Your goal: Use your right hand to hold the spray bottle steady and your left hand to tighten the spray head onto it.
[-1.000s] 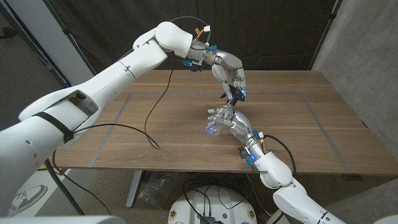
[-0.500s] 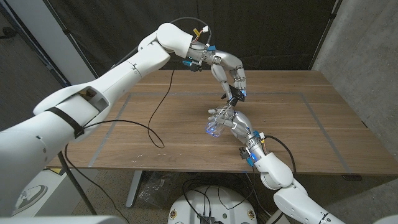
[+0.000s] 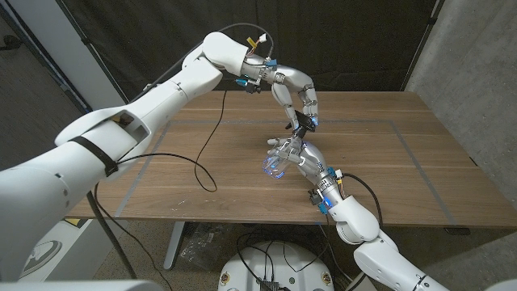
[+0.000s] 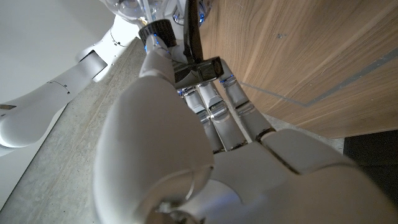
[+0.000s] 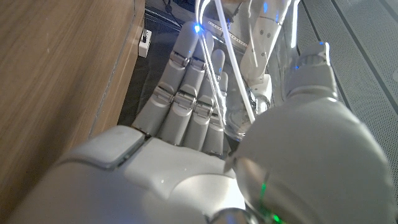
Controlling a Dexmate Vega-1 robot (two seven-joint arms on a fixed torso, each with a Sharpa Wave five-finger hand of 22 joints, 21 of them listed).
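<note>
Here the right hand [image 3: 292,156] gripped the clear bottle [image 3: 275,166] over mid-table, while the left hand [image 3: 304,107] pinched the black head [image 3: 301,123] above; twisting should stay gentle, bottle held firm.

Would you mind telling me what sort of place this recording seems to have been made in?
Most likely a robotics lab or test cell. A bare wooden table marked with tape lines stands before a black curtain, a loose cable trails across it, and the floor below is speckled grey-brown.
</note>
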